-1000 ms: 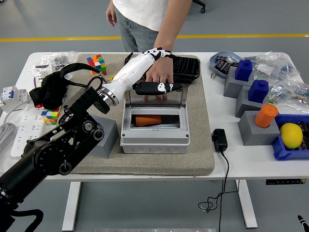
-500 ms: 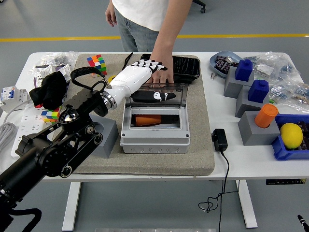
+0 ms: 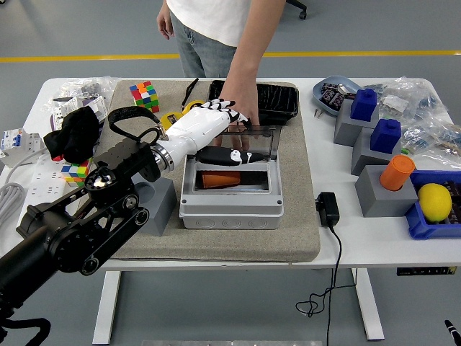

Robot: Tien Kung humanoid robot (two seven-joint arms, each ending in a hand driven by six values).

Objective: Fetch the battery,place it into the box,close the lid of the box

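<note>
1. Below our left hand (image 3: pixel 216 126), whose fingers (image 3: pixel 232 156) are extended at the clear lid (image 3: pixel 253 142), we see the orange battery (image 3: pixel 220 179) inside the grey box (image 3: pixel 230 193).
2. Behind them, a person's hand (image 3: pixel 241 108) touches the lid.
3. Under the box lie a beige mat (image 3: pixel 302 194), the white table (image 3: pixel 374 238) and grey floor (image 3: pixel 86 36) with a yellow line (image 3: pixel 72 58).

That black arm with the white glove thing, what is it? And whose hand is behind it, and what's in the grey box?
It is one arm of a robot, seen from a camera high on the robot, looking down at its white table. The white part is the robot hand, its left one. It is at the clear lid of the grey box, which stands half open. Inside the box lies something orange, probably the battery. A person stands across the table; their hand reaches down just behind the lid. Around the box you can see colour cubes, a lemon and blue and grey blocks. The robot's other arm is out of the picture.
</note>
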